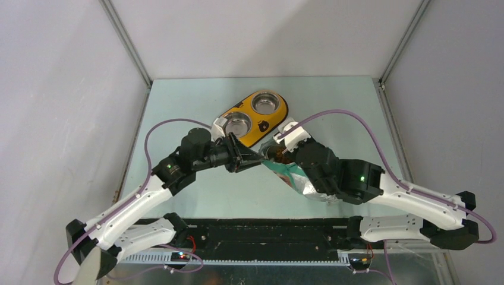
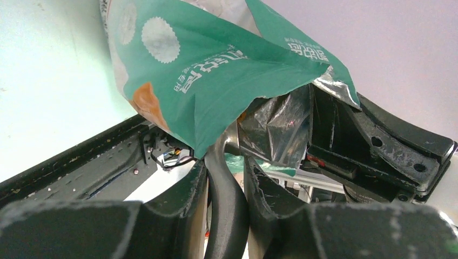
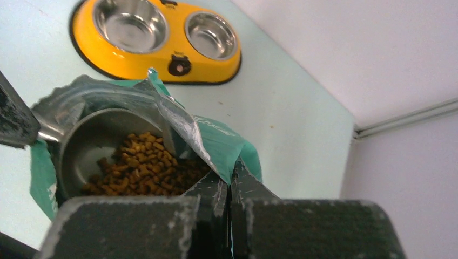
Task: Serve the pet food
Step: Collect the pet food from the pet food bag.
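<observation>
Over the table, seen from above, my left gripper [image 1: 252, 161] reaches into the mouth of the teal bag [image 1: 295, 176] while my right gripper [image 1: 283, 149] holds its lip. Just beyond stands the yellow feeder [image 1: 280, 119], and both of its steel bowls [image 1: 238, 123] look bare. I can make out no writing from up here.

From my left wrist, my fingers [image 2: 189, 189] are clamped on the grey handle [image 2: 224, 183] of the scoop, which runs up under the bag. White Chinese characters are printed on the teal; they sit upside down and I cannot read them. A round white seal is blurred.

From my right wrist, the jaws are pressed shut on the bag's foil edge. The scoop [image 3: 92, 137] sits inside the bag, with pet food [image 3: 140, 162] heaped in and around it. A small dark badge [image 3: 178, 66] on the feeder is too small to read.

I judge this to be the scooping step: nothing is served yet. Lifting, carrying and tipping into a bowl remain.
</observation>
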